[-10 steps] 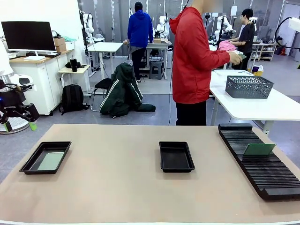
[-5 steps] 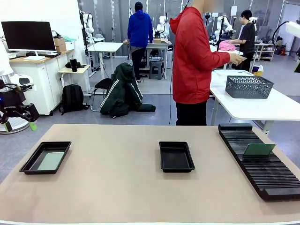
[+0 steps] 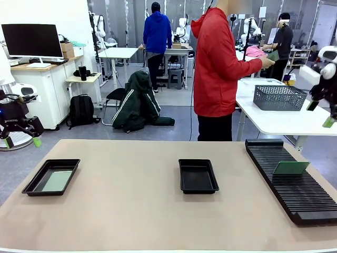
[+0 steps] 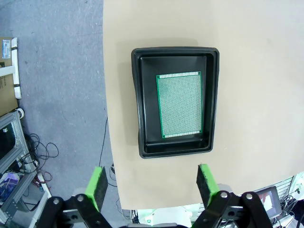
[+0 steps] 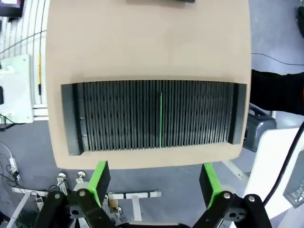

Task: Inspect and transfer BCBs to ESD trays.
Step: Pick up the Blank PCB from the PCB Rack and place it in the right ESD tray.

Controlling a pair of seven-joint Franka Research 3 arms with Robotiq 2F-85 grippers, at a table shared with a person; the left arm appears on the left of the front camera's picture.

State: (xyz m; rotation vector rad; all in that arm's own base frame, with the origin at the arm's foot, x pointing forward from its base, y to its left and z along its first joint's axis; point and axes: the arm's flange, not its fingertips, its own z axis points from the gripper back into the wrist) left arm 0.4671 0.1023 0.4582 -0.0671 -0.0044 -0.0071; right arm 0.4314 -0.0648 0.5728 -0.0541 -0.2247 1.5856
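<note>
Boards sit in two spots: one green board lies flat in the left tray, another board stands (on edge) in the ribbed rack. Left claw and right claw hang spread wide.

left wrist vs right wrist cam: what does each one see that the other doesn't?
Left wrist, not right wrist: a black tray near the table edge, with a flat board lying on its floor.
Right wrist, not left wrist: the slotted rack, with an upright board standing on edge in a middle slot.
Both: the tan table, floor beyond its edge, and that arm's own gripper, left gripper and right gripper, open and holding nothing.
</note>
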